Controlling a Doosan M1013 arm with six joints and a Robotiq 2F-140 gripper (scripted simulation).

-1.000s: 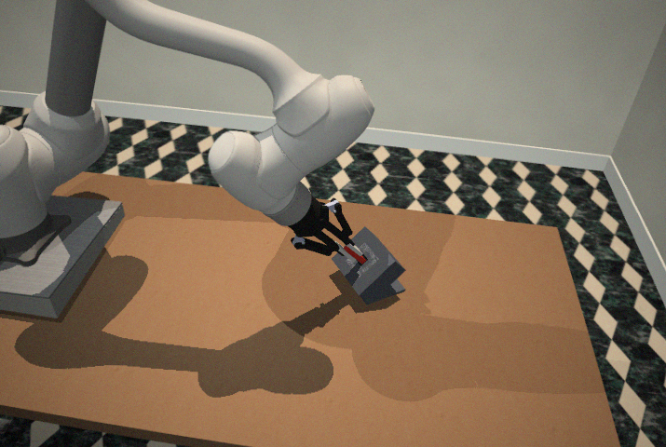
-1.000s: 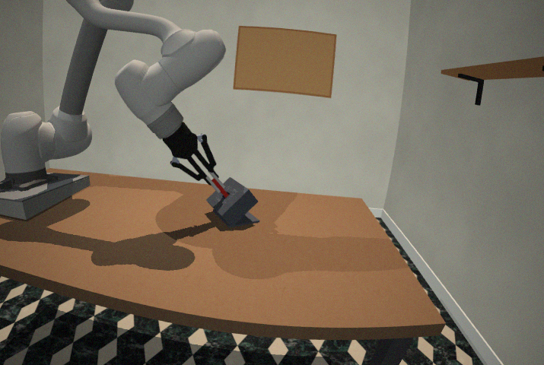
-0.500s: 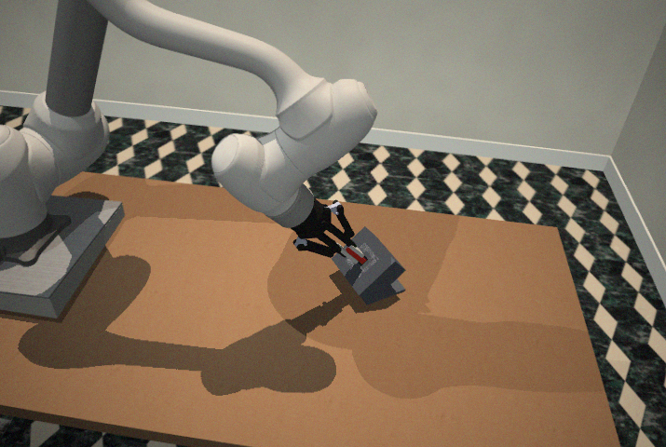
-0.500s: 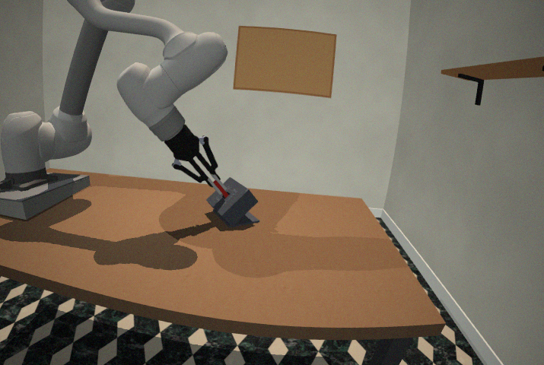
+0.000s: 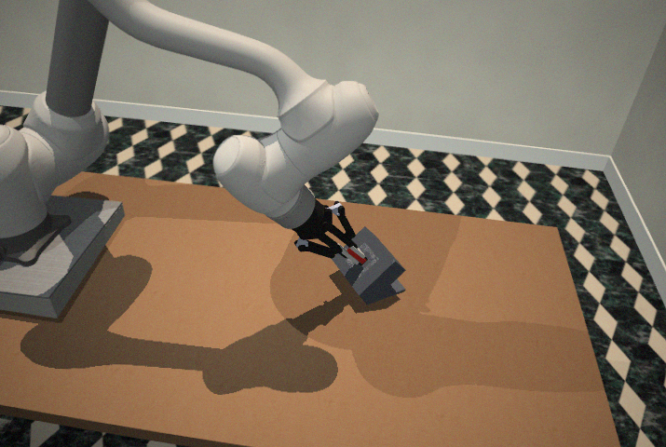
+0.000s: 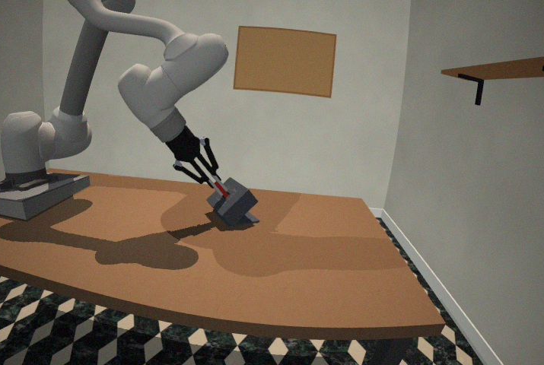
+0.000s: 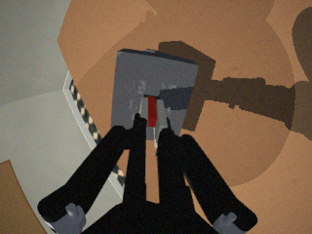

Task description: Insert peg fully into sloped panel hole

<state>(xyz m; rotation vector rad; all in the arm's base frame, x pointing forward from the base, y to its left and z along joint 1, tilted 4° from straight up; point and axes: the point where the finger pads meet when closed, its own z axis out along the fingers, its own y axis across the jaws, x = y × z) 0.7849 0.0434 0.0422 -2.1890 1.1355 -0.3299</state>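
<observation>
A grey block with a sloped panel [image 5: 373, 265] stands on the brown table, also in the exterior view [image 6: 233, 201] and in the wrist view [image 7: 155, 94]. My gripper [image 5: 351, 252] is shut on a red peg [image 5: 358, 255]. The fingertips are close to the panel's face. Only a short red length of the peg [image 6: 221, 188] shows between the fingertips and the panel, and its tip sits in the hole. In the wrist view the peg [image 7: 152, 111] points straight at the panel between the two black fingers. How deep the peg sits is hidden.
The robot base [image 5: 33, 252] stands on a grey plate at the table's left. A wall shelf [image 6: 504, 71] and a brown wall board [image 6: 284, 61] are far from the arm. The table's front and right edges drop to a checked floor.
</observation>
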